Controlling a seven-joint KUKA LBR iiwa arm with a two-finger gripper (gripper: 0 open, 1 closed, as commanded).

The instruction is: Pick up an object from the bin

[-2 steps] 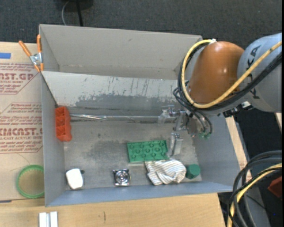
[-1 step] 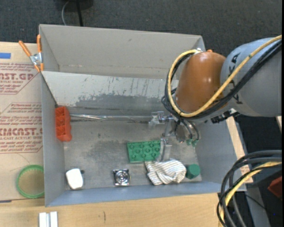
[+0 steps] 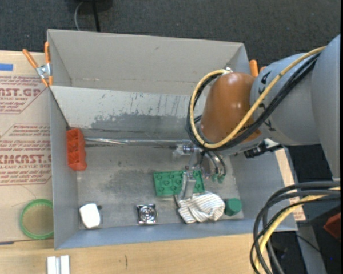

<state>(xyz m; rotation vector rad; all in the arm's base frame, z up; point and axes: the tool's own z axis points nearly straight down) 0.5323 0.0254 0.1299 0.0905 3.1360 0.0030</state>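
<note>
My gripper (image 3: 202, 179) hangs low in the bin's right half, under the arm's orange cover. It is open, its fingers standing on either side of the right end of a flat green studded plate (image 3: 170, 183). Just below it lies a crumpled white striped cloth (image 3: 201, 208), touching the plate's lower right corner. A small green block (image 3: 234, 206) rests right of the cloth, near the bin's right wall.
A red-orange brick (image 3: 76, 149) lies against the left wall. A white lump (image 3: 90, 215) and a small shiny metal piece (image 3: 146, 213) sit along the front wall. The arm and its cables overhang the bin's right side.
</note>
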